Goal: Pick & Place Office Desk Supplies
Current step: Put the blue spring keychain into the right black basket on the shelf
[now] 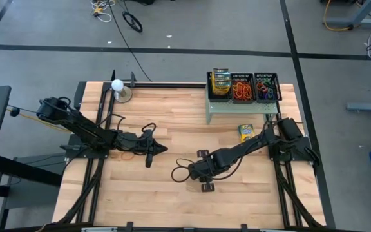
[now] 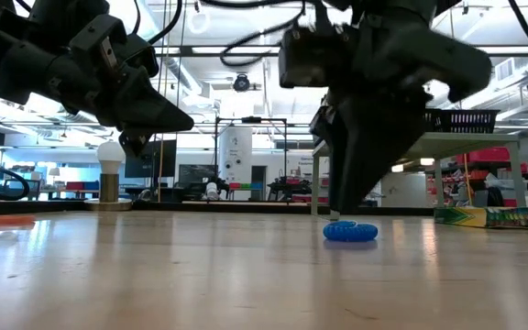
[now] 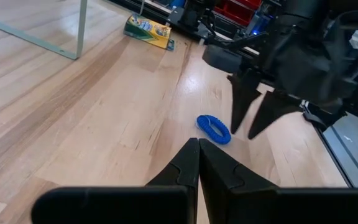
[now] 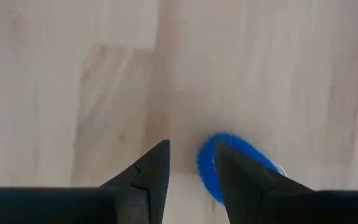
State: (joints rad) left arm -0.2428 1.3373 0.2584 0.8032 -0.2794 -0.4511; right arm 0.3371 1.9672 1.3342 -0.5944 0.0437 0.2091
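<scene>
Blue band loop (image 4: 229,163) under one finger of right gripper (image 4: 191,177) (jaws apart).

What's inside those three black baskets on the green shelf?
The left tray holds a yellow box. The middle one holds orange and red bands, the right one darker bands. Anything underneath those is covered.

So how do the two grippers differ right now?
The left gripper is shut and empty, hovering above the table; the right gripper has its fingers apart, tips down at the blue band, which lies on the table beside them. Both are dark and two-fingered.
</scene>
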